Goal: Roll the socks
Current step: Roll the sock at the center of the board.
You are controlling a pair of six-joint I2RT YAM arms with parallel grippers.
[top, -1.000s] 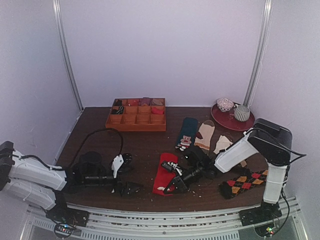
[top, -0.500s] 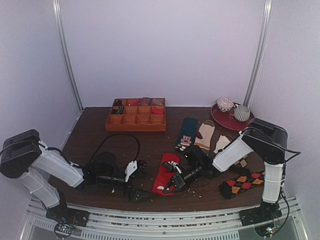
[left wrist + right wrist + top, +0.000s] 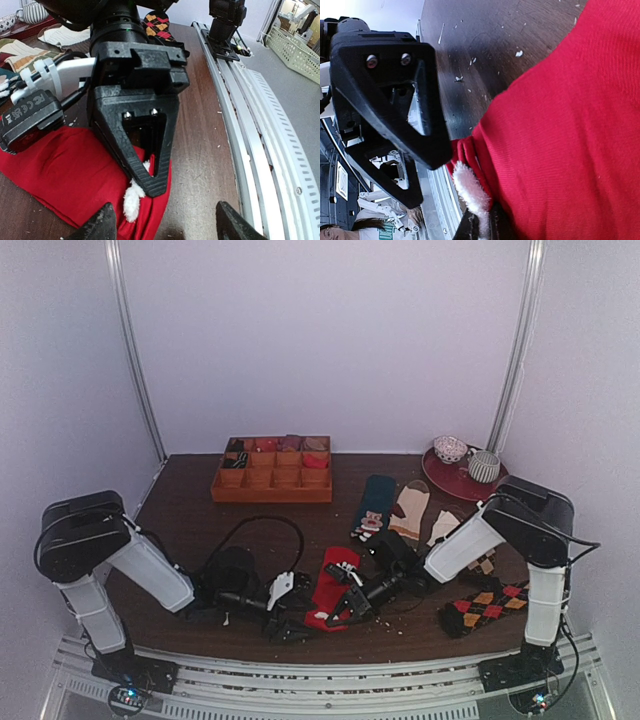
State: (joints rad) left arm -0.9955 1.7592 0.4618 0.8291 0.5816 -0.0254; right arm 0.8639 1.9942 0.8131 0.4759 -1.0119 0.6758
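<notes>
The red socks point(image 3: 330, 585) lie as a flat strip near the table's front edge, with a white fluffy mark at the near end. My right gripper point(image 3: 345, 615) is shut on that near end. In the right wrist view point(image 3: 484, 227) it pinches the white mark and the folded red edge point(image 3: 570, 125). My left gripper point(image 3: 285, 625) is open, low over the table just left of the socks' near end. In the left wrist view point(image 3: 167, 227) its tips straddle the red edge point(image 3: 65, 175) and bare wood, facing the right gripper's fingertips point(image 3: 150, 182).
An orange compartment tray point(image 3: 272, 483) stands at the back. A teal bear sock point(image 3: 374, 506), cream socks point(image 3: 410, 510) and argyle socks point(image 3: 487, 605) lie to the right. A red plate point(image 3: 440, 483) with cups is at the back right. A metal rail point(image 3: 330, 675) runs along the front.
My left arm has swung right along the front edge, bringing its open gripper up to the socks' near end. The right gripper has stayed on the socks.
</notes>
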